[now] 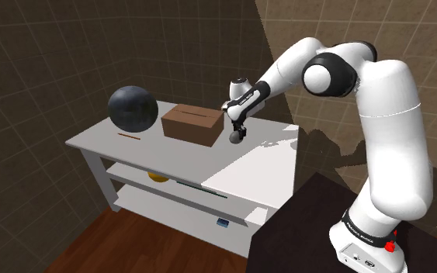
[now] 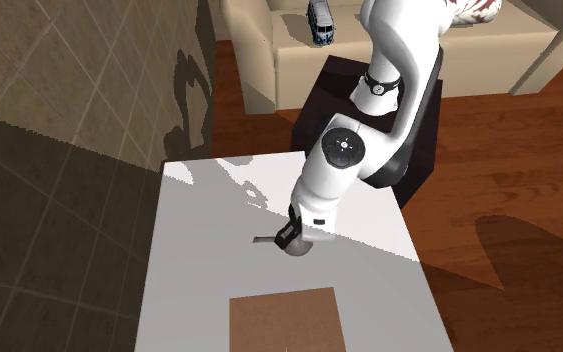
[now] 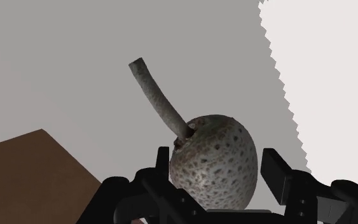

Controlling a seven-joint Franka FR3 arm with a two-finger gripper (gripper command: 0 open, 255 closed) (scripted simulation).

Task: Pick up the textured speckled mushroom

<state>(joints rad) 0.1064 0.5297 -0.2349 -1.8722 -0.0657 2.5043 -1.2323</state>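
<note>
The speckled grey mushroom (image 3: 217, 164) has a rounded pitted cap and a long thin curved stem (image 3: 153, 92). My black gripper (image 3: 219, 167) is open around the cap, one finger (image 3: 163, 160) on each side, and the stem sticks out past the fingertips. In the shoulder view the gripper (image 1: 236, 133) hangs low over the white table (image 1: 131, 146), just right of the brown box, with the mushroom (image 1: 236, 138) as a dark lump at its tip. In the second exterior view the mushroom (image 2: 298, 248) sits under the hand near the table's middle. Whether it touches the top I cannot tell.
A brown cardboard box (image 1: 192, 123) stands close beside the gripper, also seen as the box (image 2: 285, 320) at the bottom edge. A dark sphere (image 1: 133, 108) rests at the table's far end. A yellow object (image 1: 157, 177) lies on the lower shelf. The black stand (image 2: 419, 130) and a sofa (image 2: 299, 60) lie beyond.
</note>
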